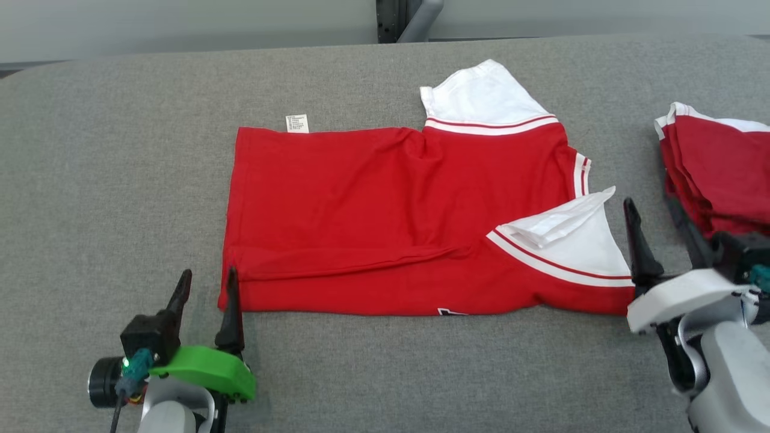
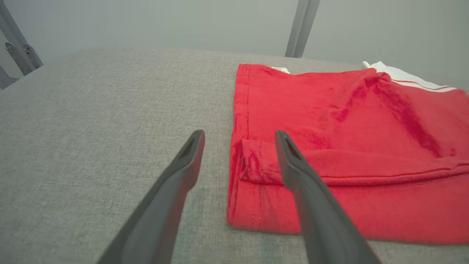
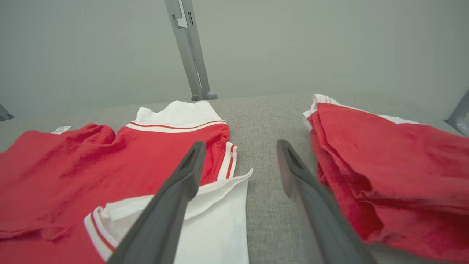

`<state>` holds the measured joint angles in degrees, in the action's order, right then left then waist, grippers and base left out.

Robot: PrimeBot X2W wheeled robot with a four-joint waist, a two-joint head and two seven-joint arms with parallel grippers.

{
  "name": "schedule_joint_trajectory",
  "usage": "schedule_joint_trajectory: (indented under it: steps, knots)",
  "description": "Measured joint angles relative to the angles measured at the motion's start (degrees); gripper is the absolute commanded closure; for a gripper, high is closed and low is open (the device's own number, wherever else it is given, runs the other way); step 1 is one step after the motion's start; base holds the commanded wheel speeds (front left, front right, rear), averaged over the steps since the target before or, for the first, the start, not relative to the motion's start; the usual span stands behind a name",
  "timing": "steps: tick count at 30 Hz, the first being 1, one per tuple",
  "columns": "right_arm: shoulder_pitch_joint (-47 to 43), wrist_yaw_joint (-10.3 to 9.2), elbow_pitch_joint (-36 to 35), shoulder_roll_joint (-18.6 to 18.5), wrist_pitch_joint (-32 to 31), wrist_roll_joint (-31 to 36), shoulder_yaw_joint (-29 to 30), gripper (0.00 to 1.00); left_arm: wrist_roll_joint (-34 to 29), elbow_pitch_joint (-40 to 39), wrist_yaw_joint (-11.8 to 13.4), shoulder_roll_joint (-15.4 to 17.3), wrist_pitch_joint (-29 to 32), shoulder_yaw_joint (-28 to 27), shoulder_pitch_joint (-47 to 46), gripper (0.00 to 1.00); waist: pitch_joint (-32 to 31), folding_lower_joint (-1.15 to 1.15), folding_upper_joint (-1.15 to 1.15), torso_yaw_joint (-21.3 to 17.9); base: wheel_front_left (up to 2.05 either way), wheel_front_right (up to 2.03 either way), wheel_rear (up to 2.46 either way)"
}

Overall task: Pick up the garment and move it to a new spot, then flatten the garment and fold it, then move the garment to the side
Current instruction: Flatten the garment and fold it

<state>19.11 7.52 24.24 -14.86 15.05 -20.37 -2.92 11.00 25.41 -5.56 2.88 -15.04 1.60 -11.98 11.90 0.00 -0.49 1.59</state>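
The red fabric garment with white sleeves (image 1: pixel 385 210) lies mid grey cloth-covered worktop (image 1: pixel 120 150). Its long axis runs left-right, with the hem to the left and the sleeves to the right. The left tool (image 1: pixel 209 273), spread and empty, stands at the near hem corner. The right tool (image 1: pixel 649 201), also released, is just beside the near sleeve.

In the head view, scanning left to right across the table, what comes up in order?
left gripper → red shirt → right gripper → red pile
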Motion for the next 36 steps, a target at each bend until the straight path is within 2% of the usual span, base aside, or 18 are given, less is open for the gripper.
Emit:
schedule_joint_trajectory:
  steps: [3, 8, 14, 24, 25, 26, 27, 36]
  knots:
    - [-6.4, 0.01, 0.2, -0.1, 0.0, -0.7, -2.1, 0.0, 0.6, -0.4, 0.4, 0.0, 0.0, 0.6, 3.8, 0.0, -1.5, 0.0, 0.0, -0.1, 0.0, 0.0, 0.0]
    - [-11.0, -0.01, 2.9, 0.0, 0.0, -3.3, -3.2, 0.0, 1.5, -0.4, 0.9, 0.0, 0.0, 1.7, 7.2, 0.0, -3.2, 0.0, 0.0, -0.7, 0.0, 0.0, 0.0]
    - [-10.6, -0.01, 7.8, 0.0, 0.0, -6.7, -4.1, 0.0, 2.1, -0.5, 1.3, -0.1, 0.0, 3.0, 7.9, 0.0, -3.7, 0.0, 0.0, -0.7, 0.0, 0.0, 0.0]
    - [-7.7, -0.01, 12.7, 0.8, 0.0, -7.5, -7.5, 0.0, 2.0, -0.6, 1.5, 0.0, 0.0, 3.3, 7.2, 0.0, -2.9, 0.0, 0.0, 0.5, 0.0, 0.0, 0.0]
    - [-7.4, -0.01, 13.2, 0.8, 0.0, -7.7, -7.9, 0.06, 2.0, -0.6, 1.5, 0.0, 0.0, 3.3, 7.2, 0.0, -2.8, 0.0, 0.0, 0.6, 0.0, 0.0, 0.0]
    - [-7.0, -0.01, 13.9, 0.7, 0.2, -7.9, -8.5, 0.6, 2.0, -0.6, 1.5, -0.1, 0.0, 3.4, 7.1, 0.0, -2.7, 0.0, 0.0, 0.7, 0.0, 0.0, 0.0]
    - [-6.7, -0.02, 14.3, 0.7, 0.2, -8.2, -9.1, 1.0, 1.9, -0.6, 1.4, 0.0, 0.0, 3.4, 6.9, 0.0, -2.7, 0.0, 0.0, 0.8, 0.0, 0.0, 0.0]
    - [-5.5, 0.02, 13.1, -0.3, 0.1, -9.7, -10.2, 1.0, 2.0, 0.7, 0.5, 0.0, 0.0, 2.9, 5.3, 0.0, -1.9, 0.0, 0.0, 0.5, 0.0, 0.0, 0.0]
